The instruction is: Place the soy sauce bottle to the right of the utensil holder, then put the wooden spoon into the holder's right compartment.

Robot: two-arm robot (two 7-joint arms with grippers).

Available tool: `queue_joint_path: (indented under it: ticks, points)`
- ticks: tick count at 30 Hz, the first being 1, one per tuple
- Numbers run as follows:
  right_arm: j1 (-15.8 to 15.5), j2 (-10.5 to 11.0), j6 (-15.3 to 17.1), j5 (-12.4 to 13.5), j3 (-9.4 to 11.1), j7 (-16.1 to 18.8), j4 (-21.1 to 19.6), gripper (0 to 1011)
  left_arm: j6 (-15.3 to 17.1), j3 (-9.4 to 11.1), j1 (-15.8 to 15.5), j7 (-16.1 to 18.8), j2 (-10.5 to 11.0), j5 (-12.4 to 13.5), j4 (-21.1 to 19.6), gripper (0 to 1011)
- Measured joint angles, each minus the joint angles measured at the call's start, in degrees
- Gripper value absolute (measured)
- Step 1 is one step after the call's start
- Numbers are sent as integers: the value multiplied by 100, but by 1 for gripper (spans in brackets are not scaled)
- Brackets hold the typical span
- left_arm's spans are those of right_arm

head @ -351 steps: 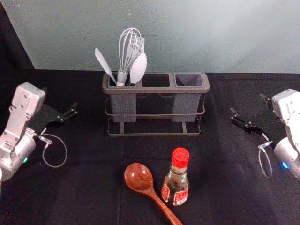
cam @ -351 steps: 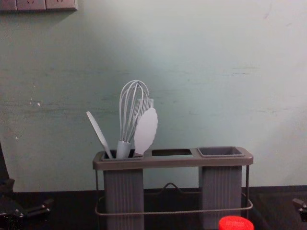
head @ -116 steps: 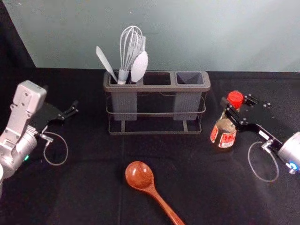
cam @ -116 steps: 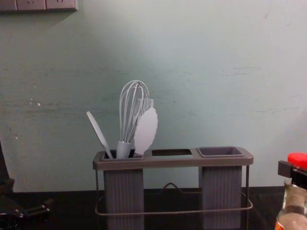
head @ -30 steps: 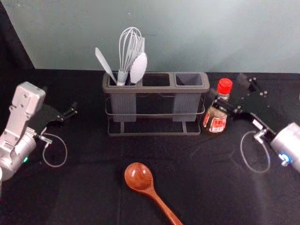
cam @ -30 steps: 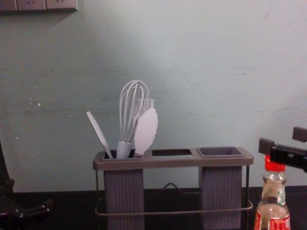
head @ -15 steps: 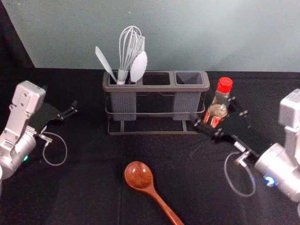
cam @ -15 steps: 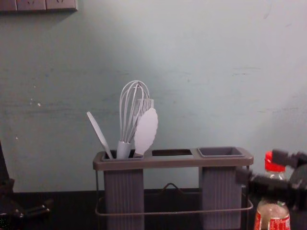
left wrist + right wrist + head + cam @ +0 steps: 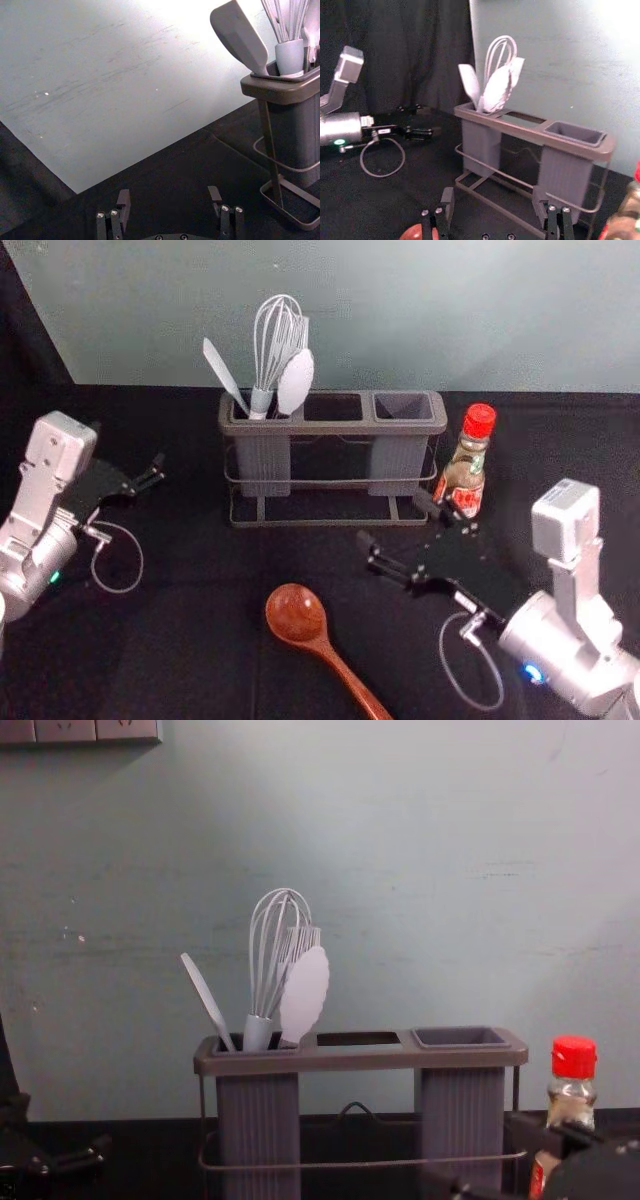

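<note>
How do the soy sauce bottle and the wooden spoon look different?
The soy sauce bottle stands upright; the wooden spoon lies down. The bottle is to the right of the utensil holder; the spoon is in front of it. The bottle has a red cap; the spoon is reddish brown. Both rest on the black surface.

Bottle [image 9: 465,474] just R of holder [image 9: 330,428], poss. touching; spoon [image 9: 297,615] in front.

Black table [image 9: 180,650] — utensil holder [image 9: 335,428], soy sauce bottle [image 9: 468,468], wooden spoon [image 9: 303,622]
</note>
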Motion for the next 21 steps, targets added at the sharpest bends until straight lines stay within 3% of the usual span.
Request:
queue_joint_path:
  ticks: [21]
  points:
    - [-14,-123,-78,-173,-387,204,56,1000,0,0,0,0,0,0,0,1011]
